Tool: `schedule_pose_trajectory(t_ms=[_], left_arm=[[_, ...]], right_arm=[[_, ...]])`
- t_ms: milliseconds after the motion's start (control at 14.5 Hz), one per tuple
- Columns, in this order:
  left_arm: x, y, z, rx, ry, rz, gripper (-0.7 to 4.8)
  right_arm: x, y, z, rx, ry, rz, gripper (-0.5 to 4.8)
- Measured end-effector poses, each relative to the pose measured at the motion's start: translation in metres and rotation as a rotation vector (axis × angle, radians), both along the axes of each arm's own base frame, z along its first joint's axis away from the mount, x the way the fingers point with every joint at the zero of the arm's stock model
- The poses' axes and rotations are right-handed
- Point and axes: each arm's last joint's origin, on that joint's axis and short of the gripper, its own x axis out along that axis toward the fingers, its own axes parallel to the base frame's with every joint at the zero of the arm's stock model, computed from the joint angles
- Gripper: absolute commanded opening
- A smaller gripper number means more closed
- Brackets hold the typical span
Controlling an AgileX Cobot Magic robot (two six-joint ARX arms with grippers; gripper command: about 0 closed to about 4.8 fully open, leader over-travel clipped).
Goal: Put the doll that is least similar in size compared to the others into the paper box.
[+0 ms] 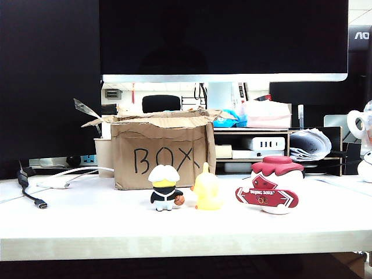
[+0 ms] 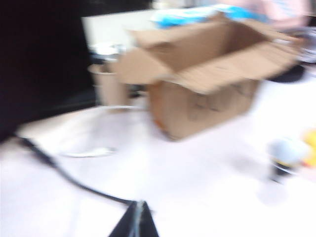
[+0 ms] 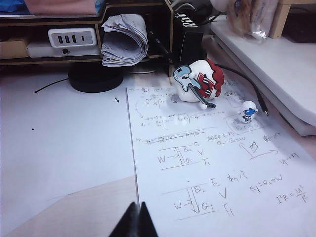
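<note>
Standing on the table (image 1: 87, 226) right of the box (image 1: 160, 154) (flaps open), the doll (image 1: 273, 185) was untouched; the left gripper (image 2: 136, 219) and right gripper (image 3: 138, 219) both had fingers pressed together, empty.

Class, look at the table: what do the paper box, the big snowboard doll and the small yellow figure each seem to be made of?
The paper box: brown corrugated cardboard, matte, with ragged torn flaps. The doll with the red snowboard: probably hard plastic or resin, smooth, slightly glossy, painted. The yellow figure: seemingly translucent soft plastic or rubber, since light glows through it; uncertain. Both pincers are off the dolls.
</note>
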Motion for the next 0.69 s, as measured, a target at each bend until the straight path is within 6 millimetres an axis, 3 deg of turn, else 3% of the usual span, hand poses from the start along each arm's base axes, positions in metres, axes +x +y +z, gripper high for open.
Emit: schedule_pose_trajectory(t_ms=[688], left_arm=[[-0.018,-0.027,-0.009,0.052,0.090,-0.360,-0.05]], right_arm=[[0.000,0.000,0.000,0.000,0.000,0.000,-0.05]])
